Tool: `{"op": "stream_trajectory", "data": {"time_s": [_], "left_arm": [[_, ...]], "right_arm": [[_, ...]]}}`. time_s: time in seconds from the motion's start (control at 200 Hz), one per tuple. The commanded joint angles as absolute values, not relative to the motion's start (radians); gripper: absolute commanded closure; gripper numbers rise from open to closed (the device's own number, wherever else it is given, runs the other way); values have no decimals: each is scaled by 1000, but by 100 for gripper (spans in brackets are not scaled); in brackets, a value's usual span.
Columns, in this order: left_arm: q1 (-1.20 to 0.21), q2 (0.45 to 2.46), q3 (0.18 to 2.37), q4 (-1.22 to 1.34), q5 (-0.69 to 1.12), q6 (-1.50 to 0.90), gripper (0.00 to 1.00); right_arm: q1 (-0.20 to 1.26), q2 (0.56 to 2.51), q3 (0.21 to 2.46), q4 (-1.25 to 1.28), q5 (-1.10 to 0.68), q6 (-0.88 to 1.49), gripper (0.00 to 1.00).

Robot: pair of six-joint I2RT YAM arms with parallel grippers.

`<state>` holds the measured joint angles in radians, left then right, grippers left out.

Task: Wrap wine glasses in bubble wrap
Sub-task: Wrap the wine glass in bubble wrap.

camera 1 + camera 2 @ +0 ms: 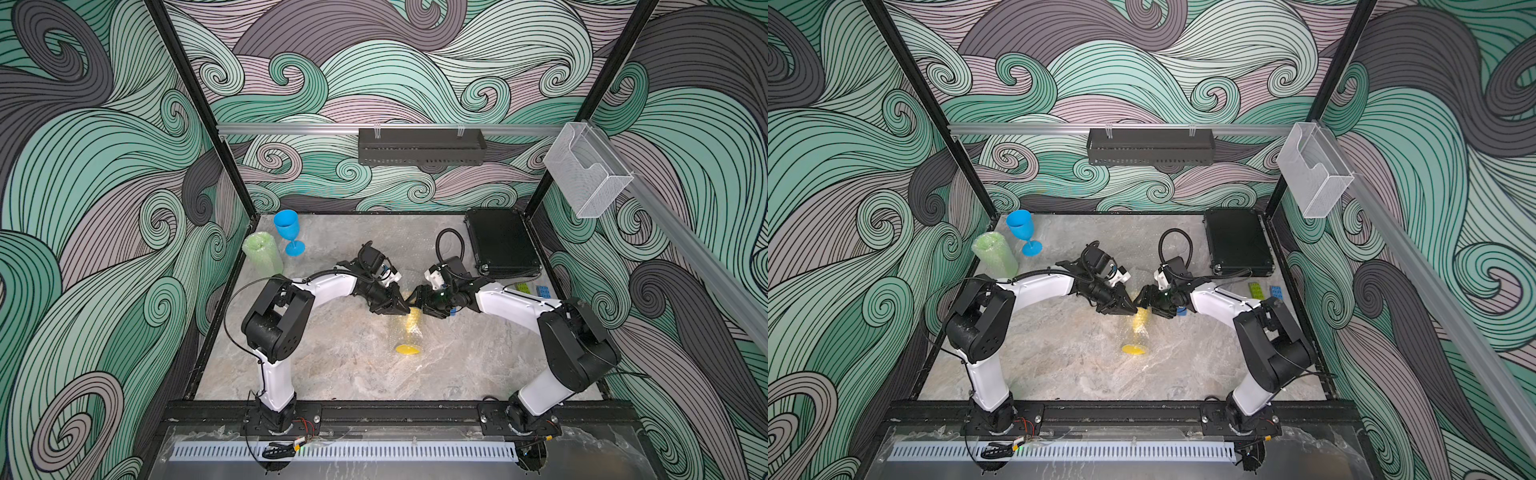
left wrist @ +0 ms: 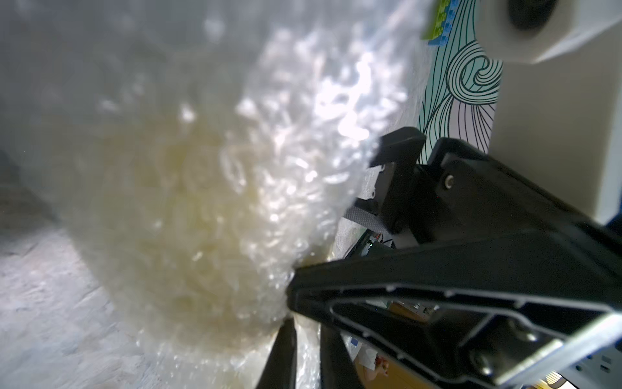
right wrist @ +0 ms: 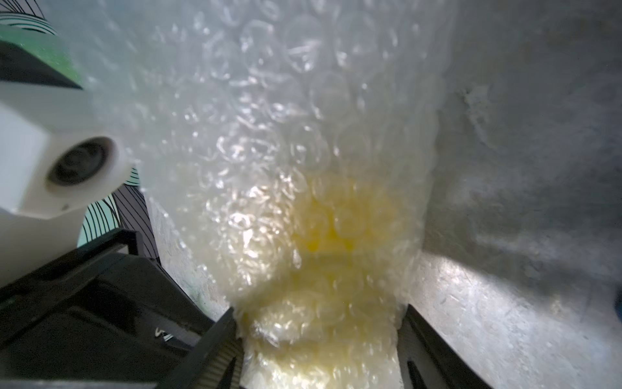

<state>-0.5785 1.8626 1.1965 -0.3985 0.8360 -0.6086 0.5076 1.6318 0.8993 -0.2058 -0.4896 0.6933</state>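
Upper left, the wrapped green glass stands by the blue glass. In the middle, the left pincer, almost closed, pinches the bubble wrap around the lying yellow glass. The right pincer, wider, grips that bundle.

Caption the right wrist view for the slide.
Close-up: right gripper straddling the yellow goblet, rolled in bubble wrap, lying on the marble-look table.

Lab test cell — black frame posts
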Motion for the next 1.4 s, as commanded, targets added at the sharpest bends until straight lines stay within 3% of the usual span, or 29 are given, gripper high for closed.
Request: {"op": "stream_trajectory", "data": {"time_s": [0.0, 0.35, 0.435, 0.55, 0.966, 1.396], "left_arm": [[-584, 1842, 1209, -412, 783, -595, 75], [-557, 1634, 1154, -472, 699, -474, 42], [-534, 1649, 1157, -484, 656, -467, 33], [-517, 1729, 1209, -511, 633, -471, 28], [-514, 1985, 1451, -646, 726, -447, 27], [-535, 2073, 1438, -670, 643, -434, 31]], "right_arm": [[509, 1660, 894, -234, -463, 675, 33], [494, 1644, 865, -220, -478, 675, 35], [492, 1639, 858, -210, -489, 676, 35], [492, 1634, 839, -184, -507, 688, 35], [477, 1620, 816, -143, -556, 696, 35], [477, 1607, 793, -117, -579, 701, 33]]}}
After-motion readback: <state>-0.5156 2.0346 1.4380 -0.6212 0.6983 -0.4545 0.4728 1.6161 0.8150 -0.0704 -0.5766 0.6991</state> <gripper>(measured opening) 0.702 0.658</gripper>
